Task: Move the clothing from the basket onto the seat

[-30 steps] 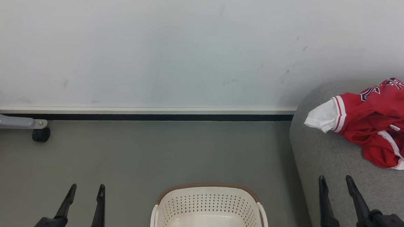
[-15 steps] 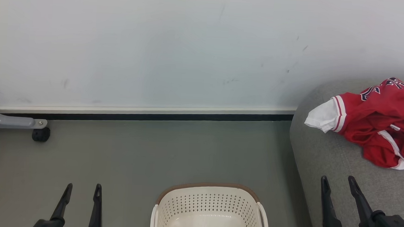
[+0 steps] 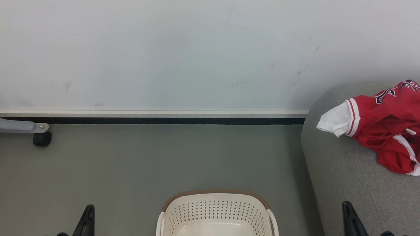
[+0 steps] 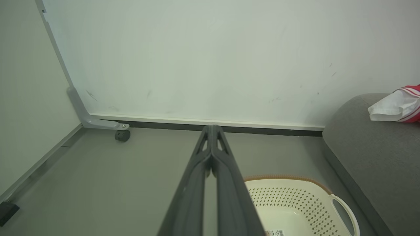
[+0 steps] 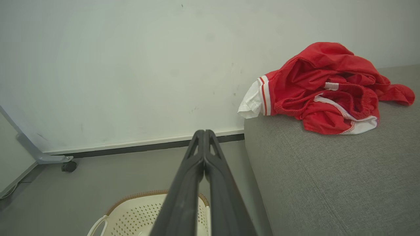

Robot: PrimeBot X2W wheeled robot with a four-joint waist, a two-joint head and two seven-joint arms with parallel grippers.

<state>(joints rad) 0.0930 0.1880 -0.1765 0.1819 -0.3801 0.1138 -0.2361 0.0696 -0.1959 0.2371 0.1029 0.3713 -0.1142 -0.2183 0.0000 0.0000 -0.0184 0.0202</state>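
Note:
The red clothing [image 3: 396, 127] lies bunched on the grey seat [image 3: 354, 183] at the right, a white sleeve hanging toward the seat's rounded end; it also shows in the right wrist view as clothing [image 5: 328, 91] on the seat [image 5: 328, 183]. The cream basket [image 3: 219, 219] stands on the floor at the bottom centre, with just a label on its bottom. My left gripper [image 3: 89, 212] is low at the left, shut, holding nothing; its fingers [image 4: 211, 137] press together. My right gripper [image 3: 347, 208] is low over the seat's front, shut and empty, fingers [image 5: 204, 139] closed.
A pale wall with a dark baseboard [image 3: 152, 120] runs behind. A grey frame leg with a black caster [image 3: 42, 138] stands at the far left. Grey floor [image 3: 139, 164] lies between the wall, the basket and the seat.
Both grippers have shut, from open fingers to closed, and both have dropped lower in the head view. The clothing, basket and seat stay as they were.

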